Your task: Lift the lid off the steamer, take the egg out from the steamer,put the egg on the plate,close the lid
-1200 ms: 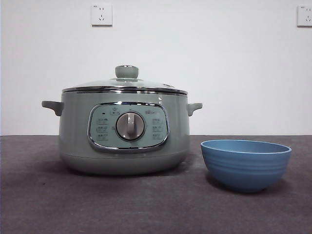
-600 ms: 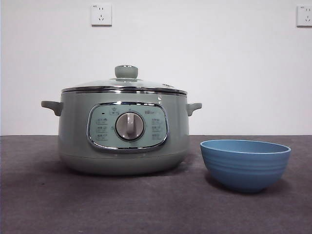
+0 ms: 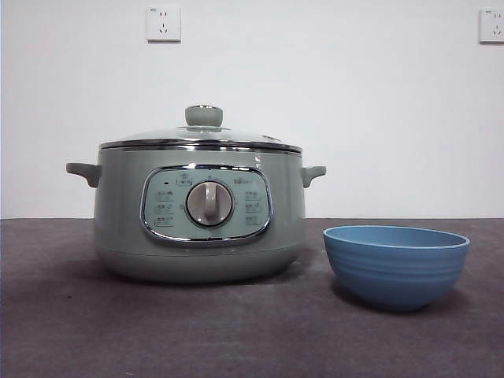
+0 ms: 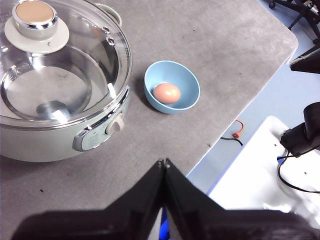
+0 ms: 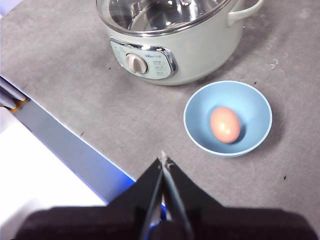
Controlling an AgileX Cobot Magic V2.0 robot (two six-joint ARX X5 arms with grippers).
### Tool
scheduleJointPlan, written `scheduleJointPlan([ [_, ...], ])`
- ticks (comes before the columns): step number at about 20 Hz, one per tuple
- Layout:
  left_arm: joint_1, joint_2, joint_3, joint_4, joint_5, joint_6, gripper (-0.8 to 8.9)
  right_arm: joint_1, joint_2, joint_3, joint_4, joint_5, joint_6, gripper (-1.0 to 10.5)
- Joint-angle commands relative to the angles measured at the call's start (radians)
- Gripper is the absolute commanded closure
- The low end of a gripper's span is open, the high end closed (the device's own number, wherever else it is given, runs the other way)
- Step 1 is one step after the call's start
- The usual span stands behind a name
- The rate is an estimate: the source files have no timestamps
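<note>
Right of the steamer (image 3: pixel 200 211), on which the lid (image 3: pixel 201 134) is seated, the egg (image 5: pixel 225 124) is held loose in the plate (image 3: pixel 396 265), both grippers (image 4: pixel 164 162) (image 5: pixel 163 159) being raised, shut and empty; a knock could roll it.

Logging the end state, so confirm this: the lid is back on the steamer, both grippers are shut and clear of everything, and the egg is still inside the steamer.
Not quite: the egg lies in the plate, as both wrist views show. The lid sits on the steamer, and the left gripper and right gripper are shut and clear.
</note>
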Motion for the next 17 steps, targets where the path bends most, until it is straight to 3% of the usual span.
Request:
scheduleJointPlan([
  [1,-0.003,0.0,-0.001,0.008,0.002,0.004,8.17,0.001,0.0,0.002,0.002,0.002,0.006,9.5],
  [7,-0.003,-0.001,-0.001,0.029,-0.055,0.003,8.17,0.001,0.0,0.002,0.002,0.002,0.006,9.5],
  [8,0.003,-0.008,-0.001,0.028,-0.074,0.027,8.17,0.001,0.0,0.002,0.002,0.002,0.006,9.5],
  [10,0.018,-0.031,-0.002,0.079,-0.147,0.154,8.17,0.001,0.0,0.002,0.002,0.002,0.006,9.5],
  [12,0.073,-0.078,-0.016,0.24,-0.148,0.247,8.17,0.001,0.0,0.002,0.002,0.002,0.006,9.5],
  [17,0.341,-0.277,-0.209,0.701,-0.15,0.256,8.17,0.001,0.0,0.002,0.002,0.002,0.006,9.5],
])
